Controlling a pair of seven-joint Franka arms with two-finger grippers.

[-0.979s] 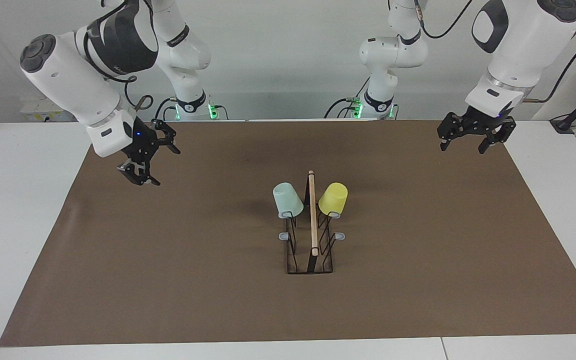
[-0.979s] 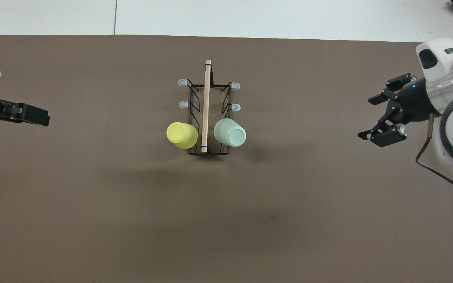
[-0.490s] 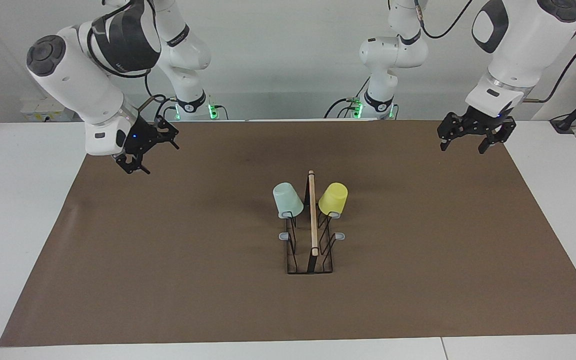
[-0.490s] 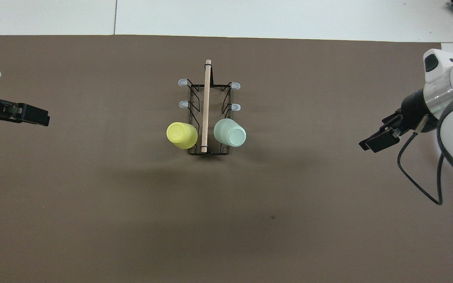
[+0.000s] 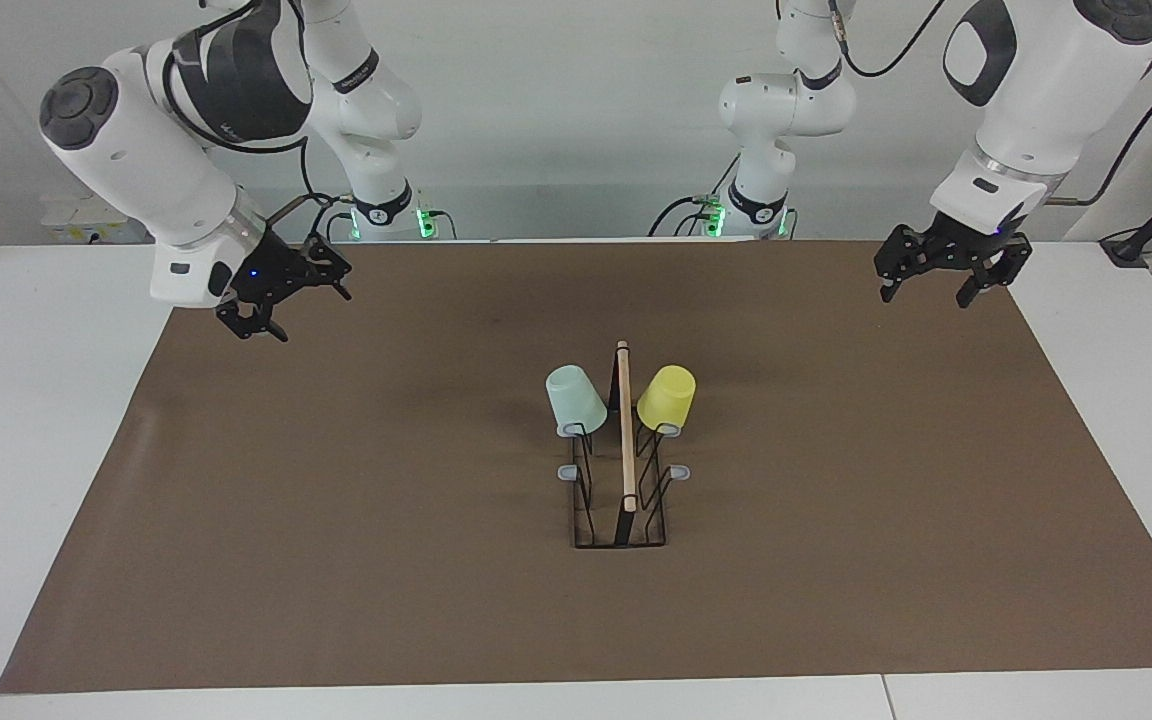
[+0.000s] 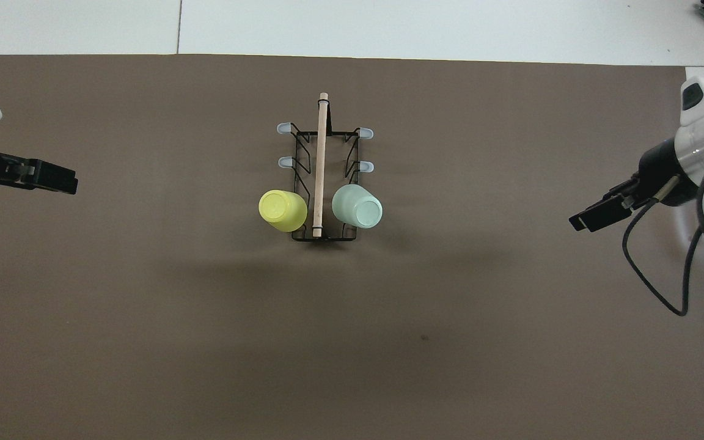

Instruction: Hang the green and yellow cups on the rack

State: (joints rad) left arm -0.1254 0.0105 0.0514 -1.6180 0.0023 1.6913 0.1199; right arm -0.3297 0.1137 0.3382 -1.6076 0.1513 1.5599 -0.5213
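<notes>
Two cups, the green cup (image 5: 576,400) and the yellow cup (image 5: 666,398), hang upside down on the rack (image 5: 626,430) mid-tabletop so they drain. Our left gripper (image 5: 944,279) and right gripper (image 5: 286,300) hover empty over opposite edges, jaws apart.

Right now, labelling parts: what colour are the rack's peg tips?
Grey peg tips, clearest in the overhead view.

brown mat (image 5: 336,500), white table (image 5: 36,450)
</notes>
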